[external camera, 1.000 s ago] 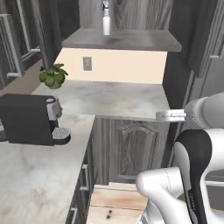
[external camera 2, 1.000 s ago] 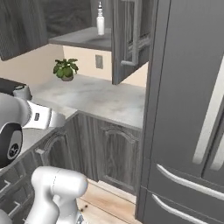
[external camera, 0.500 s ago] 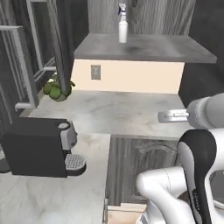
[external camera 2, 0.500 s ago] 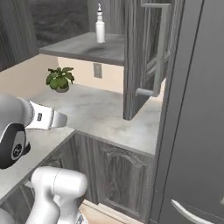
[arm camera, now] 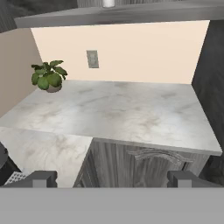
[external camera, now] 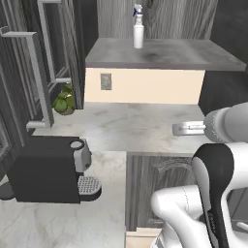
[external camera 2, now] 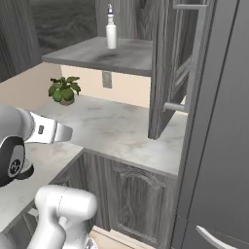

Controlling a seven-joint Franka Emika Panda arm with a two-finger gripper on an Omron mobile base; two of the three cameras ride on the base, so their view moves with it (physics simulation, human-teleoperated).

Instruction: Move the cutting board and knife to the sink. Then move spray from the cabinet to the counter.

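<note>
The cabinet (external camera: 164, 53) is seen standing open above the surface (arm camera: 118, 109), its tall dark door (external camera 2: 163, 73) swung out to one side and its grey shelf exposed. Below it, the pale marbled surface runs along a beige backsplash with a wall outlet (arm camera: 92, 58). A black coffee machine (external camera: 48, 167) is placed on the near left stretch of the surface, and a small potted plant (arm camera: 48, 75) is set in the back corner by the wall. The spray (external camera: 138, 26) is found upright on the cabinet shelf, toward its back, well above the surface and well apart from the arm.

The hand (arm camera: 111, 178) is held at about shelf height in front of the surface edge, its fingers spread wide with nothing between them.

The second part of the task is judged to be in hand: the approach to the spray, which is not yet reached. For the next move, the hand would need to be kept at about shelf height, carried forward over the surface and lined up so the bottle's body passes between the fingers before they are brought together.
</note>
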